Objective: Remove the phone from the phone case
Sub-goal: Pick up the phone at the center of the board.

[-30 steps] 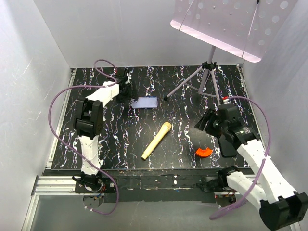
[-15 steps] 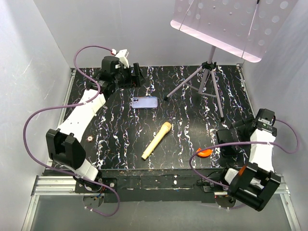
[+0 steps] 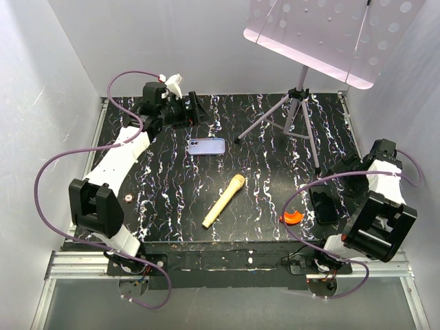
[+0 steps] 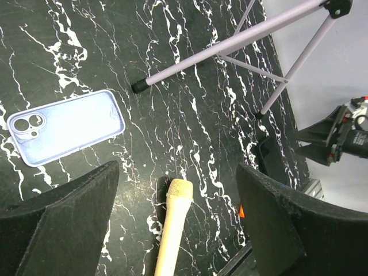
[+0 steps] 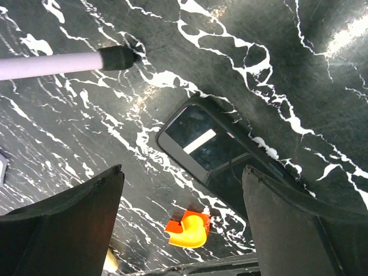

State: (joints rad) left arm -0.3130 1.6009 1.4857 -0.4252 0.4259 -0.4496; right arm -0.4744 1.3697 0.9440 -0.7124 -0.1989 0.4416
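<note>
The lavender phone case (image 3: 206, 146) lies flat at the back left of the table, its camera cutout to the left; it also shows in the left wrist view (image 4: 66, 126). The phone (image 3: 325, 206), glossy black and mirroring a light bar, lies by itself at the right (image 5: 210, 141), far from the case. My left gripper (image 3: 198, 108) is open and empty, raised behind the case. My right gripper (image 3: 333, 180) is open and empty above the phone's far end. Both wrist views show wide-apart jaws with nothing between them.
A cream microphone (image 3: 224, 200) lies slanted mid-table. An orange curved piece (image 3: 291, 218) sits left of the phone near the front edge. A music stand's tripod (image 3: 295, 103) stands at the back right, its desk (image 3: 323, 34) overhead. White walls enclose the table.
The left arm has left the case and risen high above the table. The right arm has swung back to the right edge. Case, phone, microphone and orange piece have not moved.
</note>
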